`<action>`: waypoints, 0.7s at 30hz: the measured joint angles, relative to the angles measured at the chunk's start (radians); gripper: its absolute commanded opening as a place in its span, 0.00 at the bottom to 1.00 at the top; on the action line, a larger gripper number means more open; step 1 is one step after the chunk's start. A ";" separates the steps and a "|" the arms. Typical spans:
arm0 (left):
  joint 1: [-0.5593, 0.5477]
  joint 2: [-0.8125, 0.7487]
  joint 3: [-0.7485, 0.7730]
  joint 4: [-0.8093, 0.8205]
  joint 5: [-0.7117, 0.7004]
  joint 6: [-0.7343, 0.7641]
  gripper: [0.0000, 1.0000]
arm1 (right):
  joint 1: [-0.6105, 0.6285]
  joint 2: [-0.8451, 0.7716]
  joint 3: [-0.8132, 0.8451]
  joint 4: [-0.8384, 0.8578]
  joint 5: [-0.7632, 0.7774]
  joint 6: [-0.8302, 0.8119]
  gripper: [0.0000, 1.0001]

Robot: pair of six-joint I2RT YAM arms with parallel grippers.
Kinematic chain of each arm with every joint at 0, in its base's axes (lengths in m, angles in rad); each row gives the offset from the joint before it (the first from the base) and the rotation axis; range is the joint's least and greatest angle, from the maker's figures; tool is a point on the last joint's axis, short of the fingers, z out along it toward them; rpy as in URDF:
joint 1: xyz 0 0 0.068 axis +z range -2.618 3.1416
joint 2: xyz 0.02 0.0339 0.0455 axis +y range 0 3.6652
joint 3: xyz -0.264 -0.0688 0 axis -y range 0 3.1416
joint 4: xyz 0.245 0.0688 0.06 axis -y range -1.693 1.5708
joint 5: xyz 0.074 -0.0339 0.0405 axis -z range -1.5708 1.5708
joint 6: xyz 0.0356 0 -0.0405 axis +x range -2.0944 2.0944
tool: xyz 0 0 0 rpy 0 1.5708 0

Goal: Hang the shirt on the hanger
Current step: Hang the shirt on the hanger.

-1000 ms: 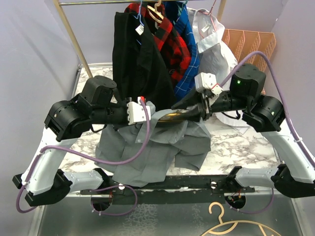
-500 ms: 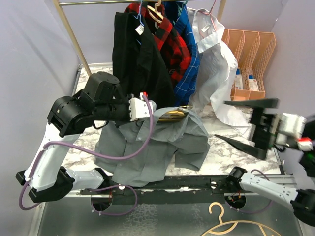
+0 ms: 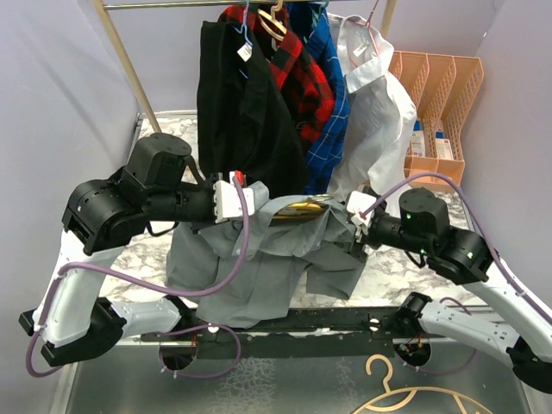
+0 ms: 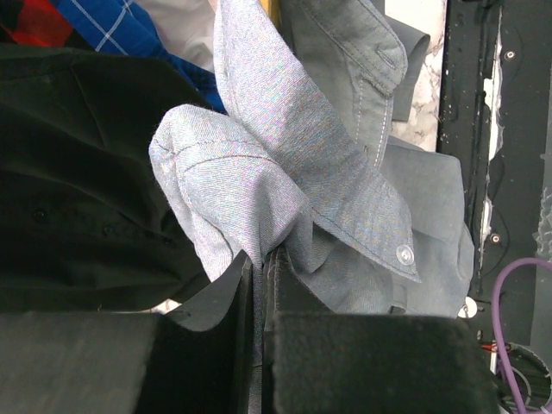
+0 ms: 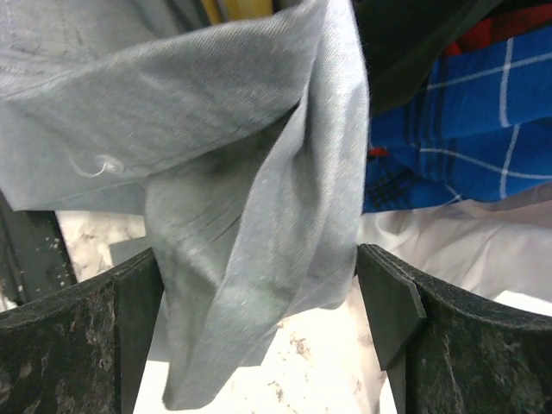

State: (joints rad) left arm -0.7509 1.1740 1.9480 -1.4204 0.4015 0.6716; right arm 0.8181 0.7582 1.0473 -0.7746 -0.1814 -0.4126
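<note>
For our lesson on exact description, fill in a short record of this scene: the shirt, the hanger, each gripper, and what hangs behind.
shirt: grey, lifted at the top, the rest hanging in folds
hanger: yellow-gold, only a short stretch shows at the shirt's top
left gripper: shut on shirt fabric
right gripper: open, shirt fabric hanging between its fingers
behind: black garment and white shirt, both hanging

1 high rear view looking down, 2 close wrist views, shirt (image 3: 285, 267) shared

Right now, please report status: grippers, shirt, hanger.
Left gripper shut on shirt. Right gripper open, shirt fold between fingers. Hanger partly covered. Black garment close behind.
</note>
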 measured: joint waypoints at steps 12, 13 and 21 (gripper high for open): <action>0.000 -0.024 0.000 -0.013 0.002 0.000 0.00 | 0.000 0.048 -0.039 0.204 -0.005 -0.101 0.91; 0.000 -0.026 0.000 -0.013 0.002 0.000 0.00 | 0.000 0.045 -0.051 0.215 -0.012 -0.102 0.91; 0.000 -0.044 0.001 -0.026 0.013 0.000 0.00 | 0.000 0.019 -0.125 0.249 -0.061 -0.107 0.73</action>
State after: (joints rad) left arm -0.7509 1.1301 1.9488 -1.4464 0.4145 0.6720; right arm 0.8181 0.7773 0.9226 -0.5259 -0.2420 -0.5194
